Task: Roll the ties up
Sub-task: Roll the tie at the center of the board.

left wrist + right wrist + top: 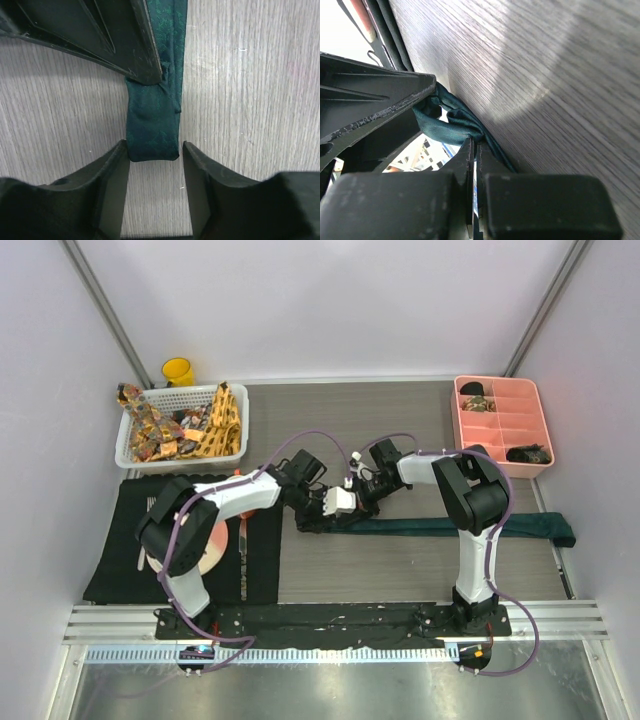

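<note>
A dark teal tie [450,527] lies lengthwise across the table, its left end folded into a short loop [152,125]. My left gripper [325,515] is open, and its two fingertips [120,165] closely flank the end of that fold without visibly squeezing it [155,150]. My right gripper [358,502] comes in from the opposite side and is shut on the teal fabric [445,127], pinching it at its tips [476,145]. Its black finger [125,40] covers the top of the fold in the left wrist view. More patterned ties [215,425] lie in a basket.
The white basket [125,440] stands at the back left, with a yellow cup [178,371] behind it. A pink divided tray [510,405] at the back right holds two dark rolls. A black placemat [120,530] with a plate [215,540] lies at the left.
</note>
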